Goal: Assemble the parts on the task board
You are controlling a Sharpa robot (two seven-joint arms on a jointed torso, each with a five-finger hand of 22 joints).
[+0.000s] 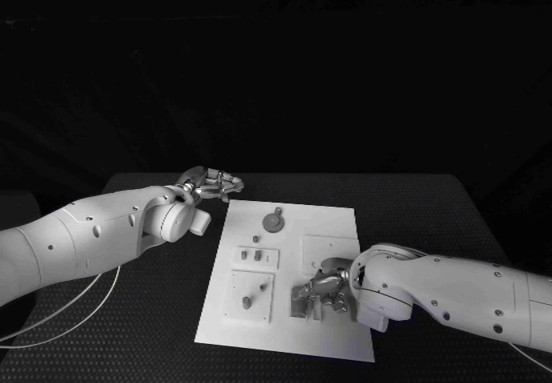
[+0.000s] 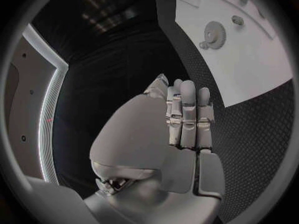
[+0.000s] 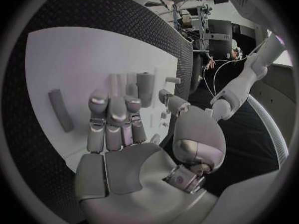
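Observation:
The white task board (image 1: 288,319) lies in the middle of the black table. On it are a round toothed part (image 1: 274,221), a small slotted block (image 1: 258,256) and a raised plate with a peg (image 1: 250,299). My right hand (image 1: 325,289) hovers low over the board's near right part, fingers half bent side by side and holding nothing, as its palm (image 3: 118,129) shows in the right wrist view. Upright grey parts (image 3: 144,87) stand just beyond its fingertips. My left hand (image 1: 210,182) hangs over the table off the board's far left corner. Its fingers (image 2: 187,114) are together and empty.
A grey bar (image 3: 61,109) lies flat on the board beside my right hand. A square plate (image 1: 328,243) sits on the board's right half. White cables (image 1: 69,319) trail over the table at the near left. The toothed part (image 2: 214,35) lies to the right of my left hand.

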